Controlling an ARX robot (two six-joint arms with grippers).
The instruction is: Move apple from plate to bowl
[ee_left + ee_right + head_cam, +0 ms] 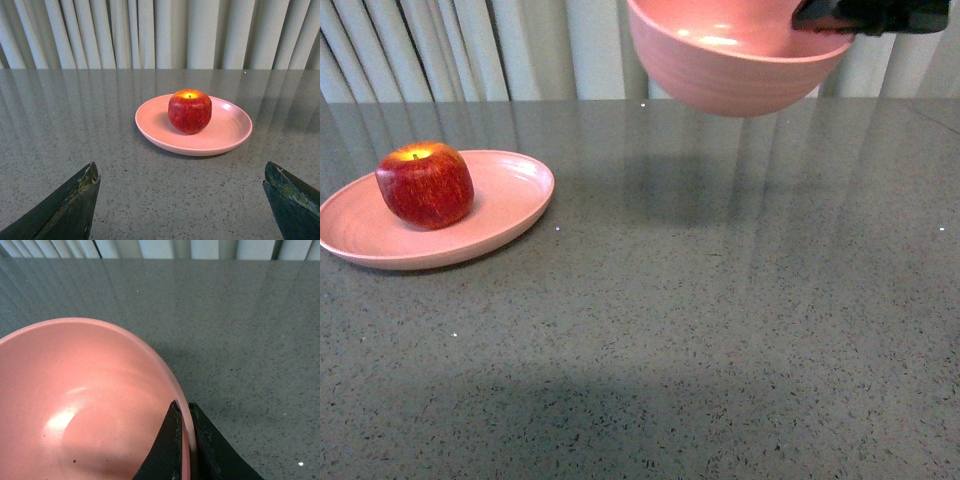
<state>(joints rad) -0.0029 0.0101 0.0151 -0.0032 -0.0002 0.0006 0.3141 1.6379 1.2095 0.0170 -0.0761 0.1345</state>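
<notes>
My right gripper (pixel 184 409) pinches the bowl (pixel 735 70) by its rim, clear above the table (pixel 720 320); my left gripper (pixel 181 170) gapes wide, facing the apple (pixel 189 111) on the plate (pixel 227 135)

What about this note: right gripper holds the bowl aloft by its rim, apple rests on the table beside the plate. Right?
Wrong on the apple: it rests on the plate, per the front view. The right gripper does hold the bowl aloft by its rim.
</notes>
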